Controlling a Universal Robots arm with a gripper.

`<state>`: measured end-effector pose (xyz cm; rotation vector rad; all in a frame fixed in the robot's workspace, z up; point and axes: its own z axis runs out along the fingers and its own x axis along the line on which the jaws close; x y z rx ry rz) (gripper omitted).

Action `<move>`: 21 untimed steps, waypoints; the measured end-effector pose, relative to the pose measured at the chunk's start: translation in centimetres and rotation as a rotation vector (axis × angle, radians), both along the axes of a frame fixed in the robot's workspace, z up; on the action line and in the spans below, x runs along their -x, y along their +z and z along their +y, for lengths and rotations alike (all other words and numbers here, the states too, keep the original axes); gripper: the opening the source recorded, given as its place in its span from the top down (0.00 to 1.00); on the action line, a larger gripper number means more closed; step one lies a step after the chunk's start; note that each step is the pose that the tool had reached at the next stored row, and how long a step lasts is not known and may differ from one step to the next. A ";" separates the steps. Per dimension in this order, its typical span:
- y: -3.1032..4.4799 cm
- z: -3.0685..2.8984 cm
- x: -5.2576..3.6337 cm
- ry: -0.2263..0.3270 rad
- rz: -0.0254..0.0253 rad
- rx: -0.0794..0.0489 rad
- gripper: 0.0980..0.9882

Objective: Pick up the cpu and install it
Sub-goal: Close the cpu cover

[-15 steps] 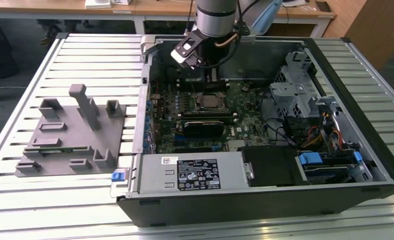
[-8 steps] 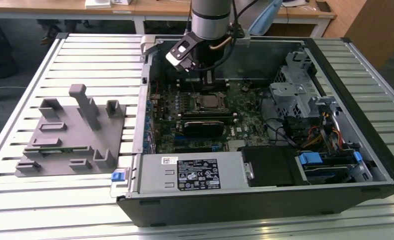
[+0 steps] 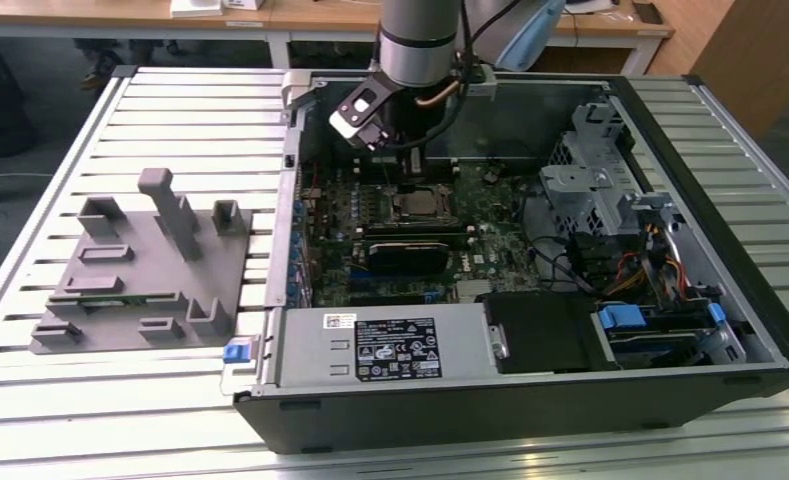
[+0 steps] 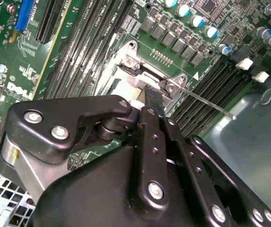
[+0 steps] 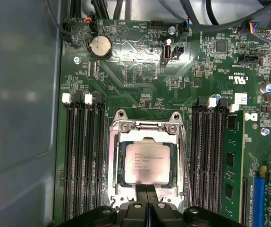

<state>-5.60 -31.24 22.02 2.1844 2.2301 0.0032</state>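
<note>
The jaws are pinched shut with nothing between them, their fingertips poised just over one edge of the cpu, which lies flat in its socket frame on the green board. The seating looks done, so I judge care matters now: any touch should be light and straight down, clear of the thin wire lever beside the frame and the memory slots flanking it. Farther off, the grey fixture sits on the desk beside the case.
</note>
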 end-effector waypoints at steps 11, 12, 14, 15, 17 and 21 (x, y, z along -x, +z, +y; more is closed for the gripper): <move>-1.20 0.00 0.16 0.000 0.0033 0.003 0.99; -1.28 0.00 0.17 0.000 0.0038 0.003 0.99; -1.43 0.00 0.21 0.000 0.0048 0.003 0.99; -1.49 0.00 0.23 0.000 0.0051 0.003 0.99; -1.58 0.00 0.27 0.000 0.0057 0.003 0.99; -1.72 0.00 0.29 0.000 0.0062 0.003 0.99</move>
